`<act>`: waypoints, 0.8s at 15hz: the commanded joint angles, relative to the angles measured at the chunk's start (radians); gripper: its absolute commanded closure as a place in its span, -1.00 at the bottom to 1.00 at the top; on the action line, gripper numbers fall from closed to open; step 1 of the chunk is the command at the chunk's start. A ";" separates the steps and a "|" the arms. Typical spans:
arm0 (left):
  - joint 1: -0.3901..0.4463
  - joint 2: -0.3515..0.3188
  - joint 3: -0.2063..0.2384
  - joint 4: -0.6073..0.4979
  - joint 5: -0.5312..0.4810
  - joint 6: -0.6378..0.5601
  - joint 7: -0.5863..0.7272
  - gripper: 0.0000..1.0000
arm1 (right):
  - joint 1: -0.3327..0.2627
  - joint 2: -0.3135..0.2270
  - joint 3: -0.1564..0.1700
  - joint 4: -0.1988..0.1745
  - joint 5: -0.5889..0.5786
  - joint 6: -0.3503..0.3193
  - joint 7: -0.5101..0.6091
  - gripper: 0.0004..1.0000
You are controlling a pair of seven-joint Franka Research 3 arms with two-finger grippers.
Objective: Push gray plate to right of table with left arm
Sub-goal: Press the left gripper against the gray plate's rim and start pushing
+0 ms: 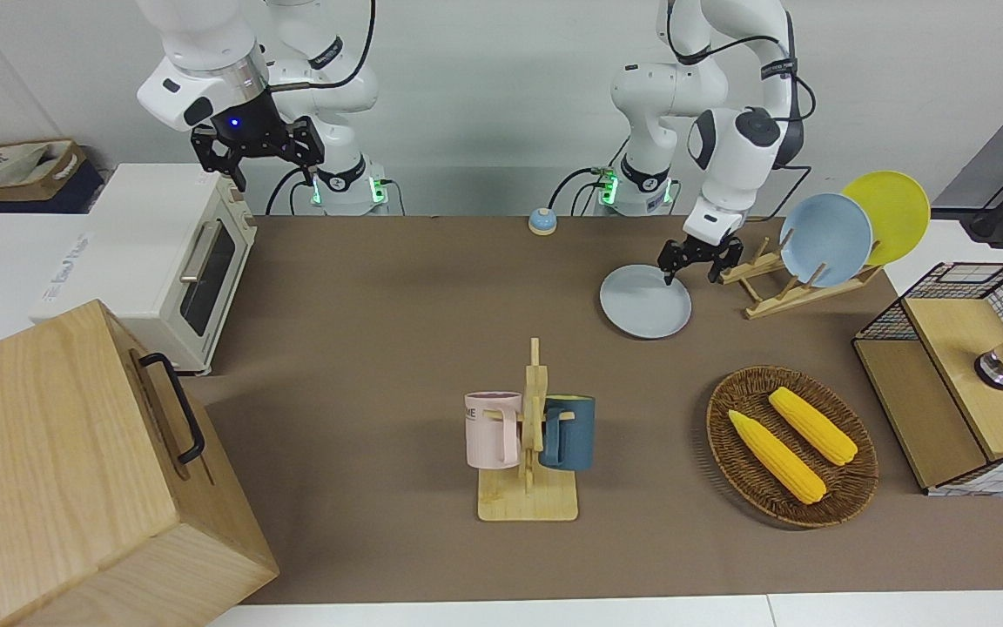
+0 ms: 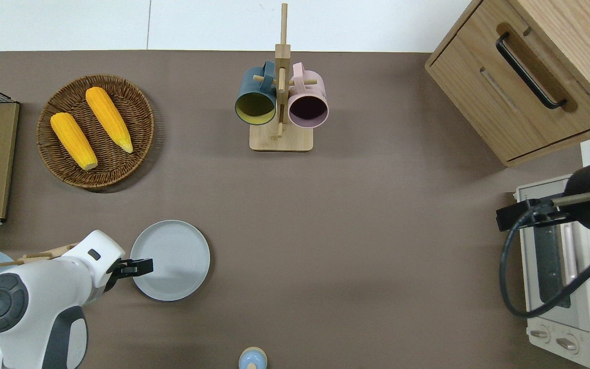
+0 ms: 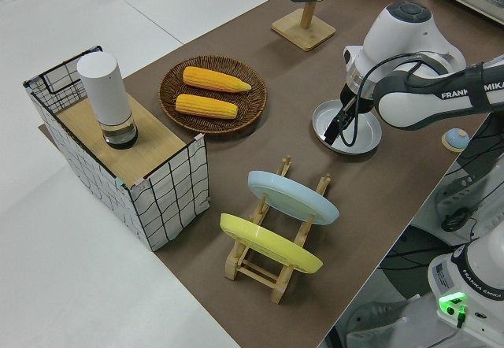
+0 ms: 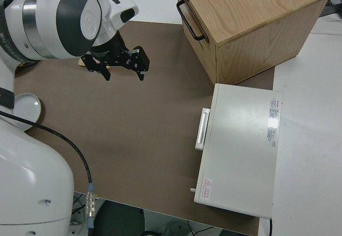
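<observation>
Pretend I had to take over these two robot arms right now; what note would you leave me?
Left gripper: coming down at the gray plate, over the rim edge toward the left arm's end of the table. Its fingers are open.
Right gripper: open, arm parked.
Plate: flat on the table, beside the wooden dish rack, nearer to the robots than the corn basket.
Done: the gripper has almost reached the plate.
Left: the whole push toward the right arm's end, where the toaster oven stands.

Basket (image 1: pixel 732 453) holds two corn cobs (image 1: pixel 777 456) (side by side).
</observation>
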 commanded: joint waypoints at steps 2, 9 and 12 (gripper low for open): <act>-0.021 0.088 0.006 -0.021 0.007 0.103 -0.015 -0.98 | -0.019 -0.002 0.016 0.009 0.004 -0.016 0.012 -0.97; -0.013 0.130 0.006 -0.015 0.008 0.111 -0.001 -0.55 | -0.020 -0.002 0.016 0.009 0.004 -0.016 0.013 -0.97; -0.010 0.133 0.008 -0.015 0.007 0.111 -0.001 0.78 | -0.020 -0.002 0.016 0.009 0.004 -0.016 0.012 -0.97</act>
